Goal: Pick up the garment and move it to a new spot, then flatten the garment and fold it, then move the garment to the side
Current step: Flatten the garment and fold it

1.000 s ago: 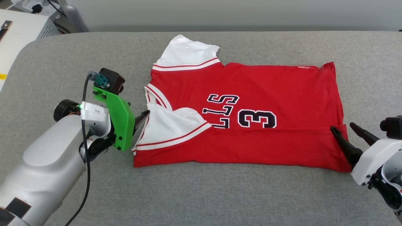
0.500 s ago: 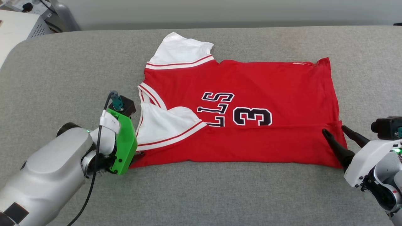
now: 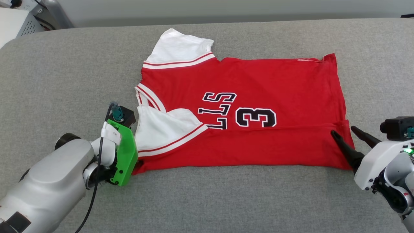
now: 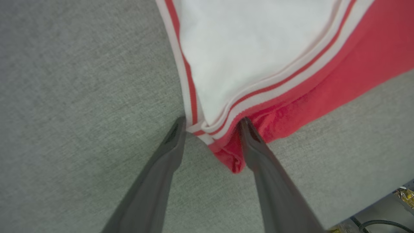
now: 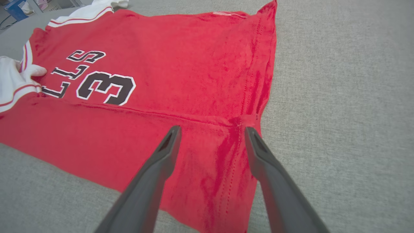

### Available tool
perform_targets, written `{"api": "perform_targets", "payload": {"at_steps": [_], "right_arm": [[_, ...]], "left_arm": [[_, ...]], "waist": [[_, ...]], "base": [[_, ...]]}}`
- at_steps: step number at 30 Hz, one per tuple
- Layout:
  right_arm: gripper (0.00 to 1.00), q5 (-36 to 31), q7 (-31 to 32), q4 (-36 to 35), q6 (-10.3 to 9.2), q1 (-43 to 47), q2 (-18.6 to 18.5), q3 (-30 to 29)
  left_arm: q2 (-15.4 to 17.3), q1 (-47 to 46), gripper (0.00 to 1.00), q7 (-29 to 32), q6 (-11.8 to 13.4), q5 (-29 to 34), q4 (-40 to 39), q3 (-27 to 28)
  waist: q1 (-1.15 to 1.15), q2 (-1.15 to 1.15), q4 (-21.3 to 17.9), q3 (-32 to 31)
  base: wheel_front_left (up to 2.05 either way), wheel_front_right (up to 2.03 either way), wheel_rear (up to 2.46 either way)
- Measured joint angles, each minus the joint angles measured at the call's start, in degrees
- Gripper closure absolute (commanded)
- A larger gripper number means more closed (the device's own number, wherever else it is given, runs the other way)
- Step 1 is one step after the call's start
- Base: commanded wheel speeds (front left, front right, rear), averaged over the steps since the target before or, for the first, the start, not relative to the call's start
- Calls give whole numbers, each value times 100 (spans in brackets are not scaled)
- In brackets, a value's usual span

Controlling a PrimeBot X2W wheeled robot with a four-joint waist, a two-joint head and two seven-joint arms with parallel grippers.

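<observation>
The red garment (image 3: 258, 81) lies spread on the grey padded surface (image 3: 64, 71), "LLS 3" print up, with its near long edge folded over. One white sleeve points away and the other lies on the chest. My left gripper (image 3: 138, 160) is open at the garment's near-left corner; in the left wrist view its fingers (image 4: 212, 120) straddle the corner of the garment (image 4: 258, 48) where the striped trim meets red cloth. My right gripper (image 3: 343, 130) is open over the near-right corner, fingers (image 5: 212, 128) either side of the fold seam of the garment (image 5: 178, 64).
A white equipment box (image 3: 16, 22) with cables stands past the surface's far-left corner. A grey wall (image 3: 226, 8) runs behind. Bare grey padding (image 3: 226, 200) lies in front of the garment and to both sides of it.
The camera has tilted, shifting the picture up and left. My left gripper dropped from beside the folded sleeve to the garment's near-left corner. The right gripper stays at its corner.
</observation>
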Motion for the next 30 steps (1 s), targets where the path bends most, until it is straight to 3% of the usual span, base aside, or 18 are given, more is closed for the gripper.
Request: {"api": "perform_targets", "payload": {"at_steps": [5, 10, 19, 23, 30], "right_arm": [[0, -172, 36, -66, 0, -120, -98, -100], [0, -331, 469, -353, 0, -247, -401, -250], [0, -56, 2508, -1043, 0, -274, -1136, -432], [0, 85, 3163, -1078, 0, -249, -1096, -469], [0, 57, 3450, -746, 0, -200, -684, -552]], "left_arm": [[-10, -2, 100, -301, -2, -100, -76, -52], [97, -12, 100, -647, -1, -115, -402, -66], [457, -71, 100, -988, 0, -122, -1013, 33], [481, -71, 100, -1023, 5, -83, -1093, 22], [468, -76, 100, -1095, 10, -5, -1113, -2]], "waist": [[0, 0, 55, -88], [0, 0, 97, -168], [0, 0, 131, -216], [0, 0, 153, -176], [0, 0, 228, -11]], "base": [[0, 0, 0], [0, 0, 0], [0, 0, 0], [0, 0, 0], [0, 0, 0]]}}
